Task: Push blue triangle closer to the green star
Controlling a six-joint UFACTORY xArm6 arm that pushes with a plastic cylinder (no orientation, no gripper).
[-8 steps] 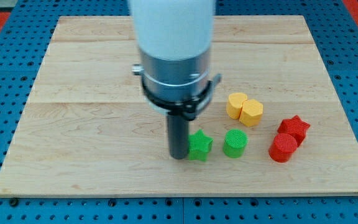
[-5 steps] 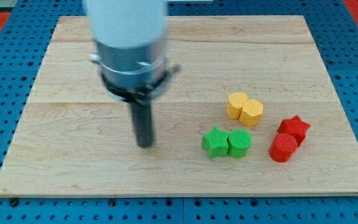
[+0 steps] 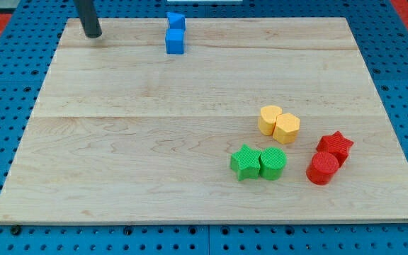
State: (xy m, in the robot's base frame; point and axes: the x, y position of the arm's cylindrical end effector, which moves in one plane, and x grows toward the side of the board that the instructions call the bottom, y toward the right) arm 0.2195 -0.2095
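Two blue blocks stand at the view's top, left of centre, touching: the upper one looks like the blue triangle (image 3: pixel 176 20), the lower one is a blue cube (image 3: pixel 175 41). The green star (image 3: pixel 245 162) lies at the lower right, touching a green cylinder (image 3: pixel 273 163) on its right. My tip (image 3: pixel 93 33) is at the board's top left corner, well left of the blue blocks and far from the green star.
Two yellow blocks (image 3: pixel 278 124) sit together above the green pair. A red star (image 3: pixel 335 146) and a red cylinder (image 3: pixel 322 168) sit together at the right. The wooden board (image 3: pixel 119 142) lies on a blue pegboard.
My rod has moved from beside the green star up and left to the board's top left corner. The green star was shoved right against the green cylinder. The blue blocks are now uncovered.
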